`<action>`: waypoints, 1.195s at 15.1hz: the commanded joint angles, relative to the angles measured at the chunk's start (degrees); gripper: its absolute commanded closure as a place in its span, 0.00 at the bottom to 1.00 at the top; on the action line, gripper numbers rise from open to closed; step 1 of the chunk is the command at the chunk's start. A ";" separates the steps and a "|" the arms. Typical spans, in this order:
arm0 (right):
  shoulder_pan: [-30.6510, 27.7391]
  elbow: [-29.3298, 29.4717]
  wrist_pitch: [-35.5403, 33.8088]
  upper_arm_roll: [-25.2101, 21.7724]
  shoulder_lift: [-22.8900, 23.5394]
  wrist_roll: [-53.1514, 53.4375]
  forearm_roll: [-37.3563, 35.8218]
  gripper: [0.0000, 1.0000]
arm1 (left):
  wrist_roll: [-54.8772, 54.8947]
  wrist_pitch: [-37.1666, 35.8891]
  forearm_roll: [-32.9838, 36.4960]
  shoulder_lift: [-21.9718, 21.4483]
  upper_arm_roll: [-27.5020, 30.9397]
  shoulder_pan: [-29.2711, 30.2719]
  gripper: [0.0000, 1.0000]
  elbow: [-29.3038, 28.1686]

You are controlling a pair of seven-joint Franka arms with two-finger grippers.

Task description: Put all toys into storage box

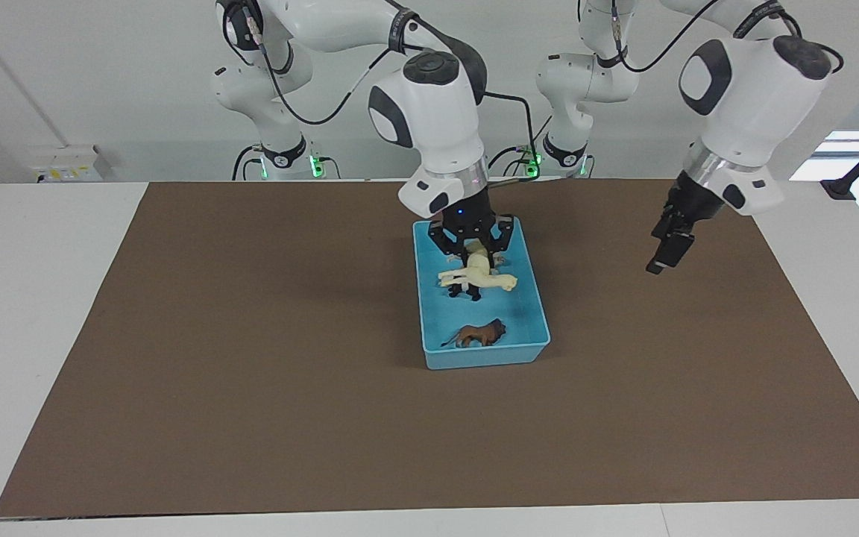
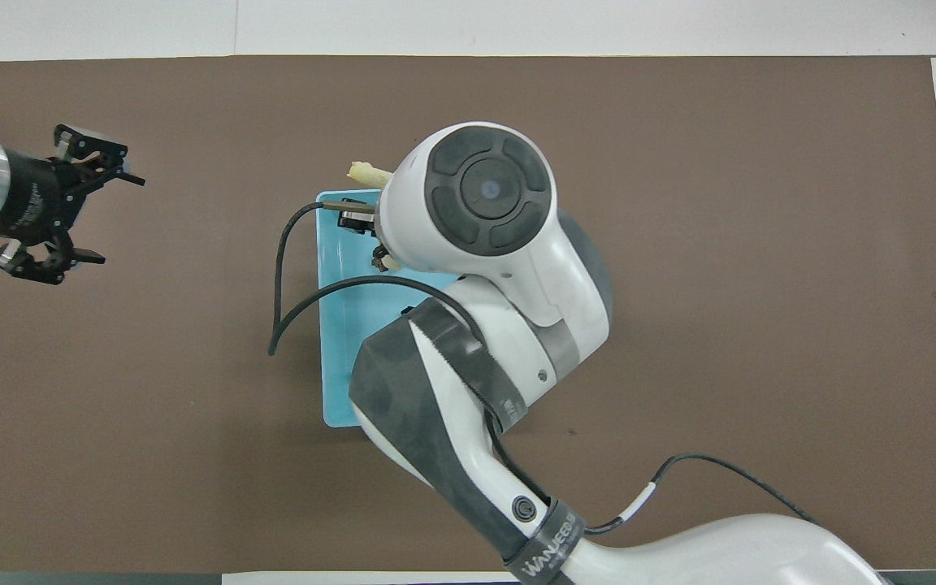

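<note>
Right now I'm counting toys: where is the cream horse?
In the facing view, the cream horse hangs in the right gripper over the blue storage box, above the lion.

Cream horse, brown lion — light-blue box (brown mat).

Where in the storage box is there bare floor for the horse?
Bare floor of the storage box shows between the lion and the horse hanging from the right tool. Directly under the horse another toy crowds it.

Right gripper raised, fingers seemingly clamped; left gripper aloft at its own end, fingers spread
</note>
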 commanded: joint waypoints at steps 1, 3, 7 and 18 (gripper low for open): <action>-0.44 1.80 0.71 -0.01 2.06 0.99 1.65 1.00 | 11.72 -4.09 3.24 0.64 -0.58 3.09 0.00 2.74; -0.44 1.80 0.45 -0.01 2.15 0.99 2.18 0.93 | 21.65 -5.85 4.67 0.64 -0.49 3.80 0.00 3.27; -0.61 1.80 -0.08 -0.01 2.15 0.81 1.75 0.07 | 43.24 -13.31 7.39 0.82 -0.58 5.65 0.00 5.20; -15.62 1.45 -12.19 -0.54 -3.82 -28.33 -3.88 0.00 | 61.31 -13.95 7.05 -3.58 -1.37 5.12 0.00 -1.39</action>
